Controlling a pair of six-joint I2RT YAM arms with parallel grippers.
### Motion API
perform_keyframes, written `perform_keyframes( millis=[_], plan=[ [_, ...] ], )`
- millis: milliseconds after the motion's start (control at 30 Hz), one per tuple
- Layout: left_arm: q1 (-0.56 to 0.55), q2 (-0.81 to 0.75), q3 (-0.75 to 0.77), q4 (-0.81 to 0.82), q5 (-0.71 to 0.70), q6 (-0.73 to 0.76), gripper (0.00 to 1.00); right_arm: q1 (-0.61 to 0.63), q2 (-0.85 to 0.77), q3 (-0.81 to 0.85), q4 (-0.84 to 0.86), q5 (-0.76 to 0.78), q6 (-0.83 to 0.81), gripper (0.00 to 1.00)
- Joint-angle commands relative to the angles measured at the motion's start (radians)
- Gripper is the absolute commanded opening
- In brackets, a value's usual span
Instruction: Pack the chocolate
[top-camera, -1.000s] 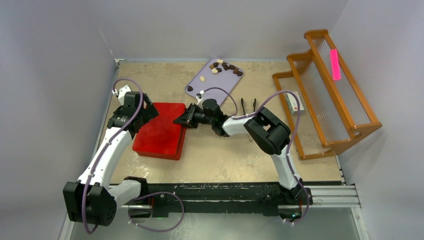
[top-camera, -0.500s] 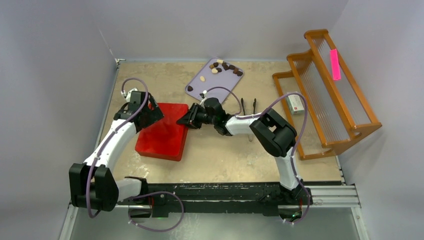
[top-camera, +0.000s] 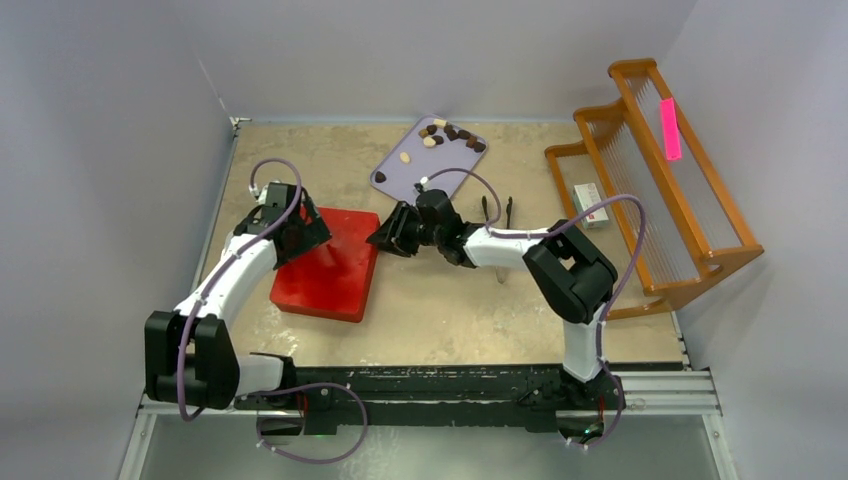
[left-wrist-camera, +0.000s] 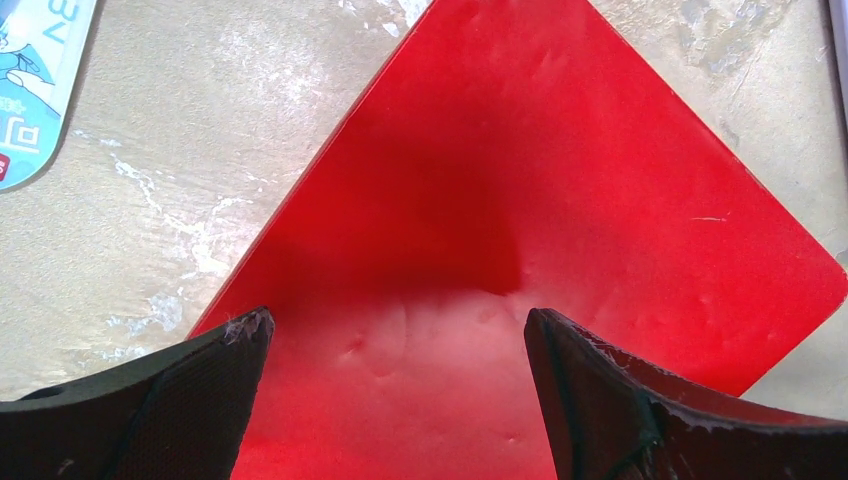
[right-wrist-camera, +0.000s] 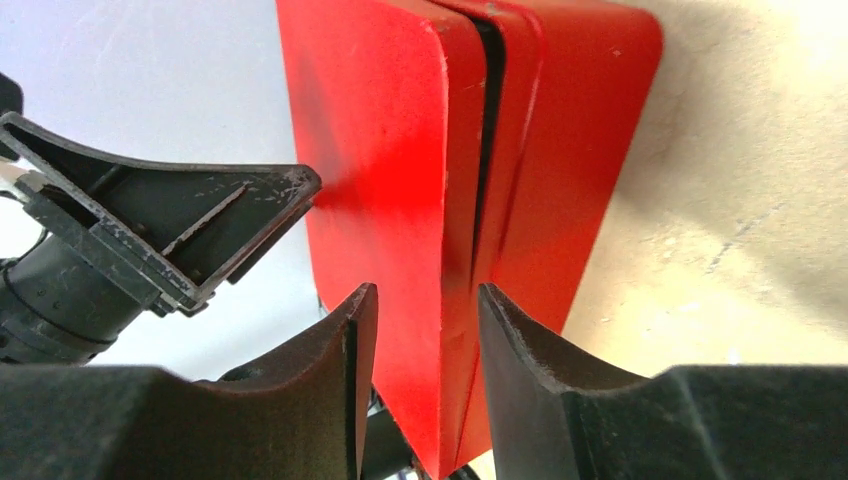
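Note:
Several chocolate (top-camera: 452, 133) pieces, tan and dark brown, lie on a purple tray (top-camera: 398, 178) at the back of the table. A closed red box (top-camera: 325, 265) lies left of centre. My left gripper (top-camera: 297, 228) hovers open over the box's far left corner, its fingers spread wide above the red lid (left-wrist-camera: 520, 200). My right gripper (top-camera: 386, 236), rolled on its side, is at the box's right edge. In the right wrist view its fingers (right-wrist-camera: 350, 335) are opening at the red box (right-wrist-camera: 400, 170) near a corner, where the seam between lid and base shows.
Black tongs (top-camera: 497, 211) lie right of the tray. A wooden rack (top-camera: 660, 190) stands at the right with a small carton (top-camera: 589, 204) by its foot and a pink tag (top-camera: 670, 128) on it. A blue and white packet (left-wrist-camera: 30, 80) lies left of the box.
My left gripper moved lower and right over the box's corner. My right gripper drew a little to the right, and the red box shifted slightly right with it.

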Motion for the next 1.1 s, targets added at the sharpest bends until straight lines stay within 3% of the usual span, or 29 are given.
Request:
perform_keyframes(
  millis=[0, 267, 500, 667, 833, 967, 1067],
  plan=[
    [0.009, 0.009, 0.012, 0.024, 0.016, -0.014, 0.95, -0.008, -0.037, 0.009, -0.083, 0.083, -0.066, 0.46],
    [0.009, 0.043, 0.037, 0.023, 0.040, -0.021, 0.95, -0.009, -0.012, 0.104, -0.188, 0.088, -0.153, 0.48],
    [0.009, 0.064, 0.034, 0.032, 0.051, -0.017, 0.95, -0.009, 0.026, 0.159, -0.138, 0.056, -0.168, 0.48],
    [0.016, 0.082, 0.035, 0.056, 0.067, 0.009, 0.95, -0.008, 0.069, 0.216, -0.217, 0.087, -0.185, 0.47],
    [0.031, 0.115, 0.038, 0.062, 0.110, 0.010, 0.95, -0.006, 0.096, 0.224, -0.294, 0.166, -0.217, 0.40],
    [0.032, 0.122, 0.059, 0.075, 0.117, 0.016, 0.95, -0.005, 0.112, 0.231, -0.320, 0.193, -0.238, 0.26],
    [0.033, 0.143, 0.087, 0.070, 0.118, 0.018, 0.95, -0.006, 0.105, 0.218, -0.310, 0.214, -0.241, 0.24]
  ],
)
